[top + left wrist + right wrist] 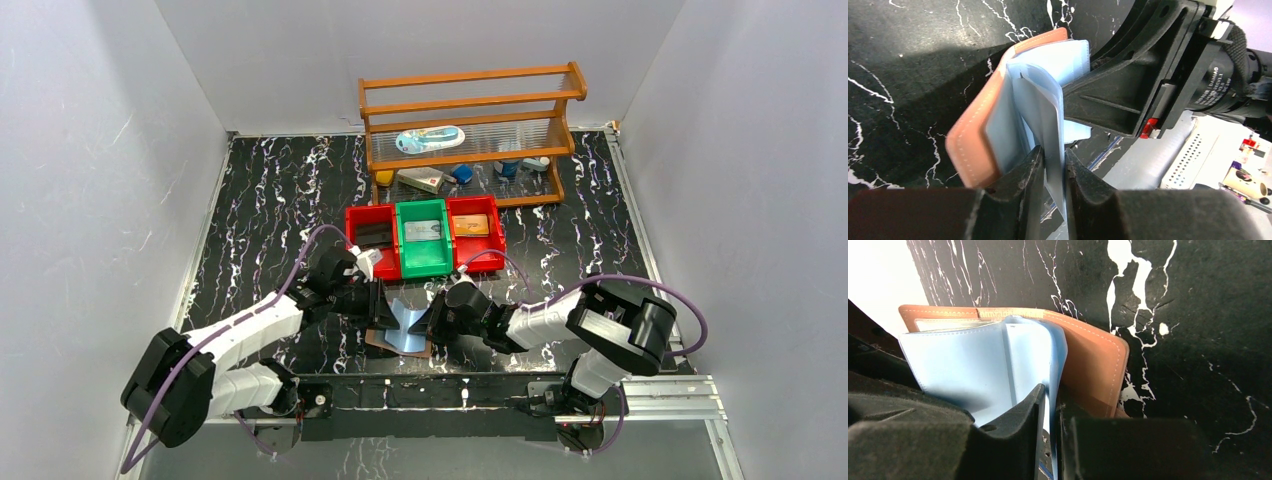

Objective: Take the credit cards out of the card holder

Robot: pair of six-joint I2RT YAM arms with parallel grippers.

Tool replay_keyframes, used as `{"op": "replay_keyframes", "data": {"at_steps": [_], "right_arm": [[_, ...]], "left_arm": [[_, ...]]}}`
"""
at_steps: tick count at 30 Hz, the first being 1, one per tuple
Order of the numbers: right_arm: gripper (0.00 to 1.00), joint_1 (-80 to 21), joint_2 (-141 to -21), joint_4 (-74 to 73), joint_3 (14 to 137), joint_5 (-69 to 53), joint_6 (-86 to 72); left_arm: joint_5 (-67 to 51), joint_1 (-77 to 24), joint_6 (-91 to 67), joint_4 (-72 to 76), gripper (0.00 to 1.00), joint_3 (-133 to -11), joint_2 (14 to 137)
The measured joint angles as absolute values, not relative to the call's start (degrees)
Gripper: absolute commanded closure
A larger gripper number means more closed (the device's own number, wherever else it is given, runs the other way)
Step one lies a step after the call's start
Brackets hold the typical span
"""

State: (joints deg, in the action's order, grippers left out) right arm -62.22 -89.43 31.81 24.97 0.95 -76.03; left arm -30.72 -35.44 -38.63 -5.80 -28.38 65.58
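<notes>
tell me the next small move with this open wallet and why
Likely ease the left hand and right hand slightly apart to fan the sleeves. Each is shut on one of the pale blue inner sleeves of the open pinkish-brown leather card holder, and the bunched sleeves hide whether a card remains.

Card holder (970, 145): matt, stitched leather-like cover; matt pale-blue leather-like sleeves (1048, 65). Table (1198, 315): smooth black marble-look.
</notes>
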Motion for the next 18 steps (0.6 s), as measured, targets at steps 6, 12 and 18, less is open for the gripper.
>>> {"op": "replay_keyframes", "data": {"at_steps": [6,12,18], "right_arm": [[0.77,-62.2,-89.4,31.6,25.1,0.9,-76.0],[0.71,-62.2,-89.4,31.2,25.6,0.7,-75.4],[0.63,-62.3,-89.3,30.4,26.2,0.7,-74.8]], "left_arm": [[-29.1,-35.4,-38.2,-8.2,0.98,-28.8,65.3],[-28.9,-35.6,-36.8,-9.8,0.56,-29.7,65.1],[-31.9,-37.8,-35.8,-9.3,0.49,-32.8,65.4]]}}
